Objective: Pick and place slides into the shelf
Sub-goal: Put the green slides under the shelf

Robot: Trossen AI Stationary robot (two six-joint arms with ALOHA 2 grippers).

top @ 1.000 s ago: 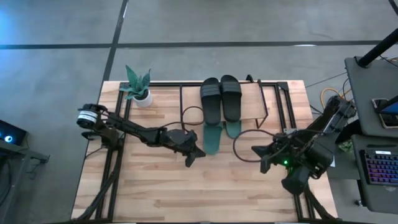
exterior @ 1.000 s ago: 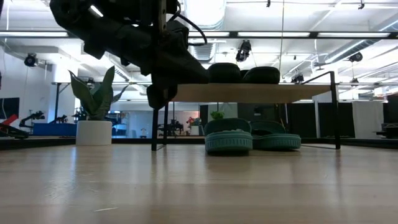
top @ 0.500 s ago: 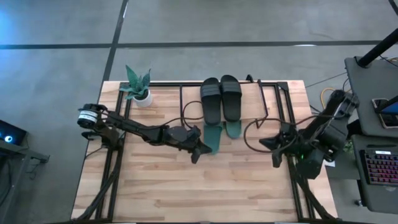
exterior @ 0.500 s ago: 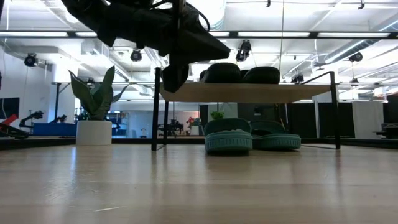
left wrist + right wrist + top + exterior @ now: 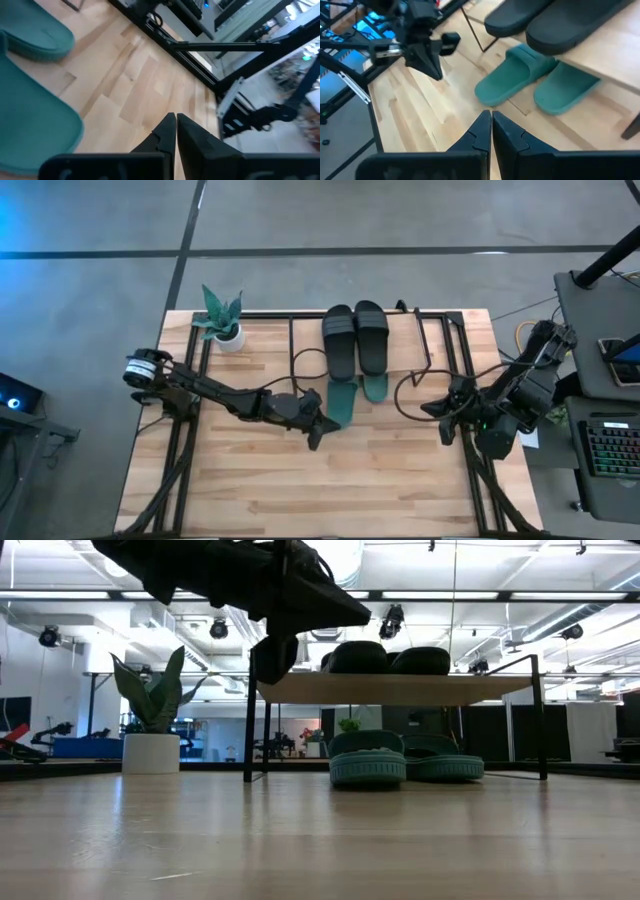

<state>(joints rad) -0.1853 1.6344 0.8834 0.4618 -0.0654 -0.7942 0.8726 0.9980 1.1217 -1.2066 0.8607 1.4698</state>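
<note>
The shelf (image 5: 403, 346) stands at the table's far middle. Two black slides (image 5: 355, 338) lie side by side on its top board (image 5: 420, 690). Two teal slides (image 5: 400, 761) rest soles down on the table under that board, and their heels (image 5: 343, 405) stick out toward the near edge. My left gripper (image 5: 317, 432) hovers shut above the table, just left of and nearer than the left teal slide (image 5: 35, 125). My right gripper (image 5: 437, 417) is shut and waits near the table's right edge, facing the teal slides (image 5: 512, 82).
A small potted plant (image 5: 222, 318) stands at the far left corner, left of the shelf. Bare wooden tabletop (image 5: 330, 485) stretches across the near half. A desk with a keyboard (image 5: 610, 450) sits beyond the right edge.
My left gripper has risen and moved slightly right, toward the teal slides. My right arm has drawn back toward the table's right edge and folded up. The slides and the shelf have stayed put.
</note>
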